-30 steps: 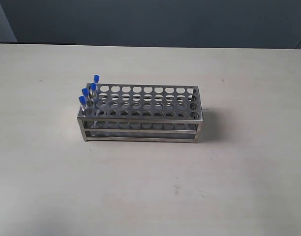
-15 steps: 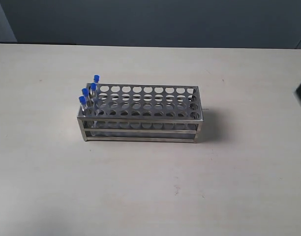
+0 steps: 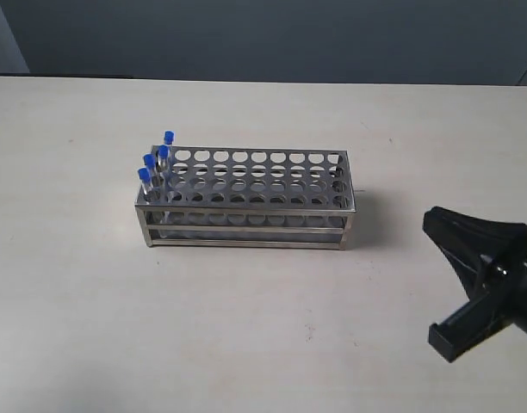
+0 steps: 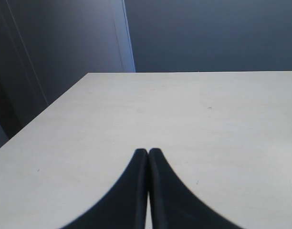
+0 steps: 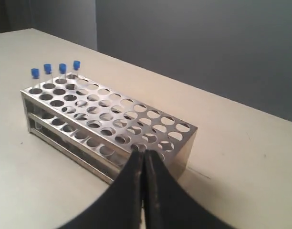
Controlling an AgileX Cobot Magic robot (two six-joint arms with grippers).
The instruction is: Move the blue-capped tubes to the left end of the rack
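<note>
The steel rack point(image 3: 246, 200) stands mid-table. Several blue-capped tubes point(image 3: 164, 153) stand upright in the holes at its left end. In the right wrist view the same tubes point(image 5: 55, 69) rise from the rack's point(image 5: 108, 119) far end. My right gripper point(image 5: 145, 155) is shut with nothing in it and points at the rack's near end. Its black fingers point(image 3: 470, 232) show low at the right of the exterior view, apart from the rack. My left gripper point(image 4: 148, 151) is shut and empty over bare table; the rack is out of that view.
The pale table point(image 3: 272, 344) runs back to a dark wall. Its far edge and a corner point(image 4: 91, 75) show in the left wrist view. All other rack holes hold nothing.
The right arm has come into the exterior view from the right edge and moved left and toward the front. The rack and tubes have not moved.
</note>
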